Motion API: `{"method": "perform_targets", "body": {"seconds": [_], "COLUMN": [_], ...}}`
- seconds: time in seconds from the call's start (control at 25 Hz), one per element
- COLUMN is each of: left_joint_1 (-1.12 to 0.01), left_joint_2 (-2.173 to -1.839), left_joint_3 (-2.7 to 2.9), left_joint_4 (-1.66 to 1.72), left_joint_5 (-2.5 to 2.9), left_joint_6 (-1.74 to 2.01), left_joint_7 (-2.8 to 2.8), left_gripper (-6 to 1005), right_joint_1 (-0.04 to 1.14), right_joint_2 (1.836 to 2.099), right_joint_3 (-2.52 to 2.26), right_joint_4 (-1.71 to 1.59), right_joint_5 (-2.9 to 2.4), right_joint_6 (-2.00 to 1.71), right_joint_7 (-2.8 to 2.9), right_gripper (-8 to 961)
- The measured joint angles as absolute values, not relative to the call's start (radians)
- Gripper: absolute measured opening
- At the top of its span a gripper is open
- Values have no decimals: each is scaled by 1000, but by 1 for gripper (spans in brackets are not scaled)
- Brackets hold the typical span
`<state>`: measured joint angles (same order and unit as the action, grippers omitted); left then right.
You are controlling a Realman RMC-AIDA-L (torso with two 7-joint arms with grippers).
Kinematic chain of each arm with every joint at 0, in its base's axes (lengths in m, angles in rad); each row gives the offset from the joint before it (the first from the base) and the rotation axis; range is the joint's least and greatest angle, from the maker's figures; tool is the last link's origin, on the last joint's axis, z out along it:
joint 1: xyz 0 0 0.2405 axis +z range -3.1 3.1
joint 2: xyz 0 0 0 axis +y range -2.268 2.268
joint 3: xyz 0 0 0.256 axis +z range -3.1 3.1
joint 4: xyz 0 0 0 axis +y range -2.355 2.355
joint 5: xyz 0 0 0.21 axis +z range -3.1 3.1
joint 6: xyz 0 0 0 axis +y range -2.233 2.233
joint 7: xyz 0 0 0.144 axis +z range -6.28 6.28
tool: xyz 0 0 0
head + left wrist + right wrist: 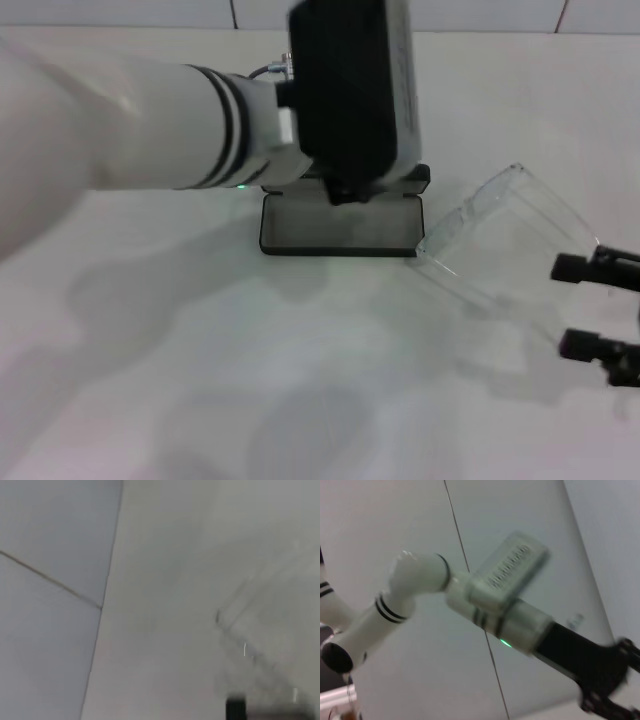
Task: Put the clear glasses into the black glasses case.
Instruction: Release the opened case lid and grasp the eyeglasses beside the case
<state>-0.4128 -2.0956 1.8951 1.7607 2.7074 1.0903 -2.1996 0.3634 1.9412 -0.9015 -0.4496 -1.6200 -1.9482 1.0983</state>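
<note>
Right gripper (598,315) at right edge of the white table (200,380), fingers spread apart, empty, just beside the clear glasses (500,245) lying on the table. Left gripper (345,190) reaches over the open black glasses case (340,225); finger state cannot be told. Glasses sit beside the case's right end.

A plain white table (300,400) under soft shadows, with a pale tiled wall (480,14) behind it

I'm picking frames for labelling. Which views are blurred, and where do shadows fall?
Head view: left arm's shadow spreads across the table; the clear glasses stay faint beside the black glasses case. Left wrist view: hazy throughout. Right wrist view: the left arm is motion-smeared.
</note>
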Motion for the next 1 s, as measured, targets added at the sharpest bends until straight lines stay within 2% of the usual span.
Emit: {"method": "perform_targets", "body": {"seconds": [0.08,0.12,0.28,0.4,0.48,0.72,0.88,1.0], "left_joint_1": [-379,-368,-297,-221,-173,-82,-32,-16], "left_joint_2": [-2094,-2094,-2093,-2092,-2092,-2093,-2094,-2095], "left_joint_3": [1832,1805,1648,1523,1461,1376,1336,1302], "left_joint_4": [1797,1805,1817,1802,1777,1695,1603,1535], "left_joint_5": [2564,2517,2247,1970,1799,1504,1375,1310], "left_joint_6": [1091,1088,1069,1072,1091,1209,1320,1381], "left_joint_7": [-2198,-2195,-2152,-2045,-1942,-1777,-1690,-1640], "left_gripper": [481,481,478,477,475,472,470,472], "right_joint_1": [358,353,318,332,362,531,660,690], "right_joint_2": [1934,1939,1995,2010,2005,1951,1946,1952], "right_joint_3": [-905,-905,-903,-927,-934,-935,-887,-876], "right_joint_4": [-593,-667,-1045,-1262,-1344,-1431,-1292,-1197], "right_joint_5": [-1643,-1656,-1789,-1946,-2004,-2132,-2134,-2102], "right_joint_6": [-1974,-1987,-1937,-1860,-1853,-1893,-1912,-1904], "right_joint_7": [1205,1244,1436,1569,1614,1729,1709,1669], "right_gripper": [739,738,735,734,726,697,690,682]}}
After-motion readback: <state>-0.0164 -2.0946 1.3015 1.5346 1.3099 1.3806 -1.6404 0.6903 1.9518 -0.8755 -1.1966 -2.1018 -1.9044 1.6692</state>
